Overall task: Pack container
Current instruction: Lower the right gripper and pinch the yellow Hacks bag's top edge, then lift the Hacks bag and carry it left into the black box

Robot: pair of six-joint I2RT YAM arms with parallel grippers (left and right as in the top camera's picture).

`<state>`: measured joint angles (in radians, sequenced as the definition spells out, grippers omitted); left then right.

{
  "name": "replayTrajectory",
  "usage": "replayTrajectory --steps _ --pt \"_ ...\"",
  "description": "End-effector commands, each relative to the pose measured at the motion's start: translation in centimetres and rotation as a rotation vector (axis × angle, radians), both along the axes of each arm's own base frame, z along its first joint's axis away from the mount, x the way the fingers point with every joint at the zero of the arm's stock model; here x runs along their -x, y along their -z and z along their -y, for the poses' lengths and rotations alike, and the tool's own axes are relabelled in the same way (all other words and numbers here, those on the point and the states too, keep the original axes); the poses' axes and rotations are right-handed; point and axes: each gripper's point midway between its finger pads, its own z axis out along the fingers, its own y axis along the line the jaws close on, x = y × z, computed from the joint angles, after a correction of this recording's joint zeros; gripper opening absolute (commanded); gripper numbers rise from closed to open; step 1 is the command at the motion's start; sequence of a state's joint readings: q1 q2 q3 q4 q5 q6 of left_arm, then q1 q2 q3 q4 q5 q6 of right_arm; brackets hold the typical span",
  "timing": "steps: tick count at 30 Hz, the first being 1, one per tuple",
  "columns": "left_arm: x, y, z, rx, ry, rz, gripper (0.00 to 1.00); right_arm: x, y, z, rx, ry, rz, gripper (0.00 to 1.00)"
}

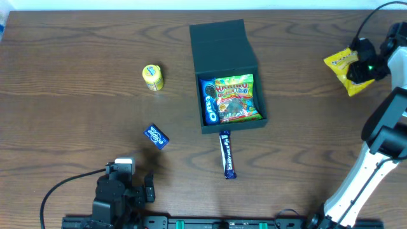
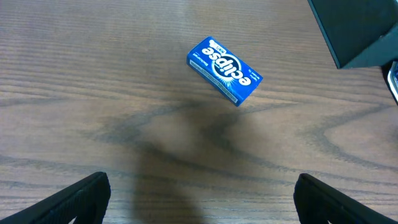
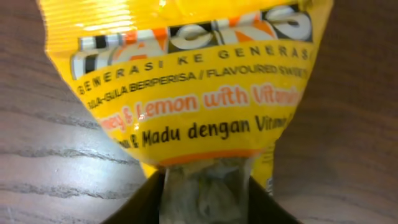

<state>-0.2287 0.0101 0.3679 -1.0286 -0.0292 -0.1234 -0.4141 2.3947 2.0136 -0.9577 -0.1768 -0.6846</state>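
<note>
So the container (image 1: 224, 48) is one dark teal-green square box sitting mid-counter (image 1: 63, 95), with its flap lid hinged open toward the far edge. Two things are inside it: one Oreo pack (image 1: 208, 100) and one Haribo bag (image 1: 237, 97), side by side. Three loose bits are outside: one chocolate bar (image 1: 227, 154) just in front of the box, one Eclipse box (image 2: 224, 70) and one yellow tub (image 1: 152, 77). The right tool (image 3: 208, 200) is pinching one yellow sweets packet (image 3: 186, 81), off to the right. The left tool (image 2: 200, 180) is spread wide with nothing in it.

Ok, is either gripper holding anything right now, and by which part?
Right gripper pinches the yellow sweets bag by its middle; left gripper is open, holding nothing.
</note>
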Motion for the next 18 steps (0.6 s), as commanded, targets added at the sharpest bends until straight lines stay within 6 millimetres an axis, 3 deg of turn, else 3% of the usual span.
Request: replayTrajectory --steps 1,10,18 --pt "1.1 1.5 -0.8 -0.026 -0.032 -0.067 0.95 0.4 1.0 0.3 -0.033 0.040 -0.018 0.24" --pt "1.1 1.5 -0.8 -0.026 -0.032 -0.067 0.95 0.1 0.8 -0.5 -0.088 0.078 -0.004 0.03" --pt "1.1 1.5 -0.8 -0.026 -0.032 -0.067 0.95 -1.8 -1.5 -4.1 -0.335 0.083 0.092 0.01"
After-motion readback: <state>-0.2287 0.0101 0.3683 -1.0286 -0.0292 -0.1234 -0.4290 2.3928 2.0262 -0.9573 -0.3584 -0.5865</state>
